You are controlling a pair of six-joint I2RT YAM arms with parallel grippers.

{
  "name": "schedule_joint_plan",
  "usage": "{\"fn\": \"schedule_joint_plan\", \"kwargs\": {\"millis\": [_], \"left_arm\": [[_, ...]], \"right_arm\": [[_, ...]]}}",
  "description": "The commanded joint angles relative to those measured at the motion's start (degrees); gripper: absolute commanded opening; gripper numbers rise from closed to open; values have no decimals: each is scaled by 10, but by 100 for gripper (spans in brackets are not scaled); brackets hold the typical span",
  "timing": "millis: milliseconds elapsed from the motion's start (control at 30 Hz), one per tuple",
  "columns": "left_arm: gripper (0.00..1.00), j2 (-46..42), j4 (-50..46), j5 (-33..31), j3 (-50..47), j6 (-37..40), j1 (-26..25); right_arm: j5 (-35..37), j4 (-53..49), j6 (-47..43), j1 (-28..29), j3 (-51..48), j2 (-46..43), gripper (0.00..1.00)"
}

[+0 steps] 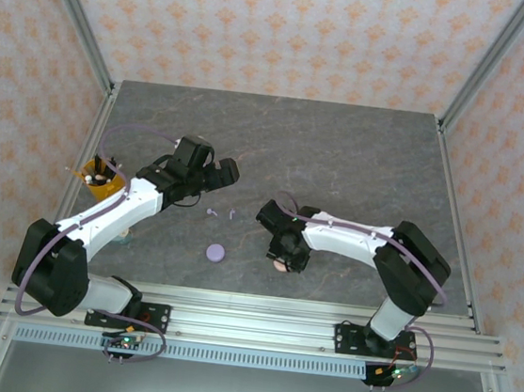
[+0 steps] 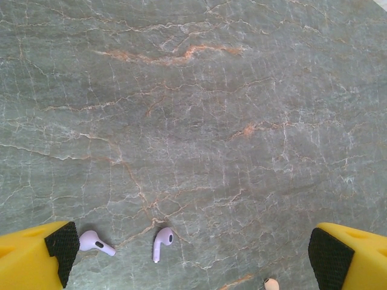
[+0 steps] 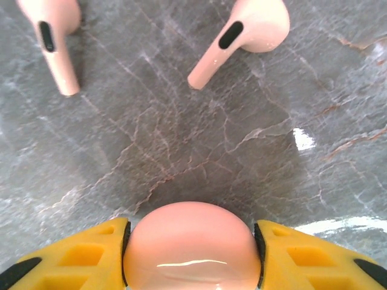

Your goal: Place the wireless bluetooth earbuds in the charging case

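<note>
Up close, the right gripper (image 3: 190,244) is pinching the pink case (image 3: 190,257), pink earbuds (image 3: 248,30) lying at eleven and one o'clock, while the left gripper (image 2: 193,257) is gaping wide above lilac earbuds (image 2: 162,241).

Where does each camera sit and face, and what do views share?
Top external: above, behind the bases, looking down on grey marbled table; both arms show.
Left wrist: faces down at two lilac stemmed plastic earbuds; open left gripper shows.
Right wrist: low, faces two pale pink stemmed plastic earbuds; right gripper clasps pale pink round plastic case.
Shared: lilac earbuds, top and left wrist.
</note>
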Motion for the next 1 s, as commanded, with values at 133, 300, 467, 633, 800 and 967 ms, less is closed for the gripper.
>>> {"fn": "schedule_joint_plan", "kwargs": {"millis": [133, 300, 467, 633, 800, 967], "left_arm": [[100, 11, 24, 7, -6, -6, -2], [100, 23, 41, 16, -9, -7, -3], [100, 39, 75, 31, -14, -10, -2], [100, 60, 155, 66, -33, -16, -4], [100, 91, 250, 103, -49, -18, -12], [100, 132, 335, 137, -52, -17, -29]], "right_arm": [[15, -23, -12, -29, 60, -30, 47], [6, -29, -44, -86, 111, -6, 47], [-7, -39, -80, -152, 194, 47, 47], [-21, -34, -94, -201, 254, 107, 47], [-35, -24, -95, -238, 297, 157, 47], [-53, -15, -87, -263, 327, 194, 47]]}}
